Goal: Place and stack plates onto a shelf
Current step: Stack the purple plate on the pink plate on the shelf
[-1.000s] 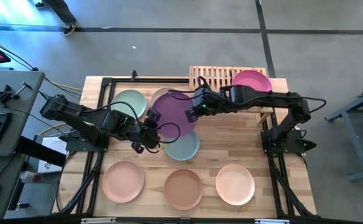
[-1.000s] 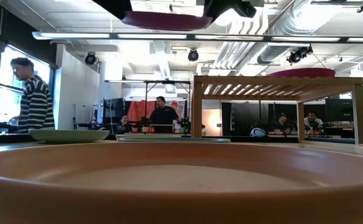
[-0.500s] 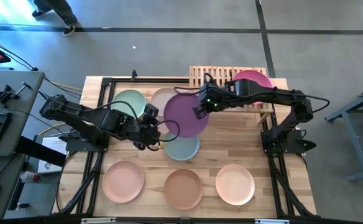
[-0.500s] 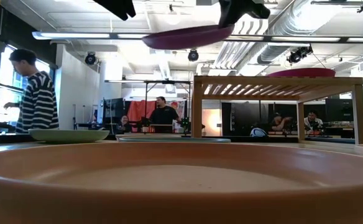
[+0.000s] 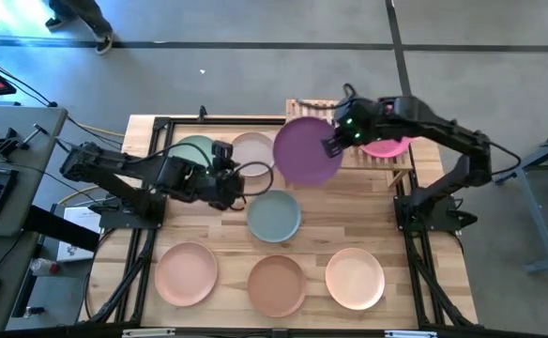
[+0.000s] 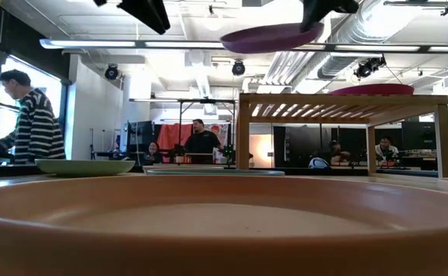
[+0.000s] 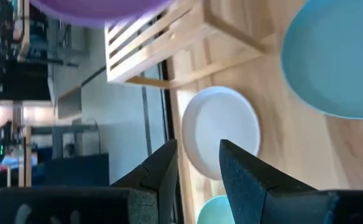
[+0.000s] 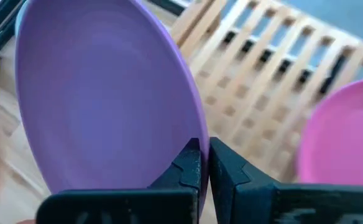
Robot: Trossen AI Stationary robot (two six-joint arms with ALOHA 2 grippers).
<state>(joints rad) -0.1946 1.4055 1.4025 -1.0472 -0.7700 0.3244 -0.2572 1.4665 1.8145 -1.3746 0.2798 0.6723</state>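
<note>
Above the shelf (image 5: 313,115), the right gripper (image 5: 331,144), clamped on the purple plate (image 5: 307,151), needed to level it beside the magenta plate (image 5: 387,143) before letting go.

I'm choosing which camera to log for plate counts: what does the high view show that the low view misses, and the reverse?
Only the high view shows the grey-teal plate and the cream plate. Only the low view shows several people in the room behind. Both show the purple plate held above the shelf and the magenta plate on it.
</note>
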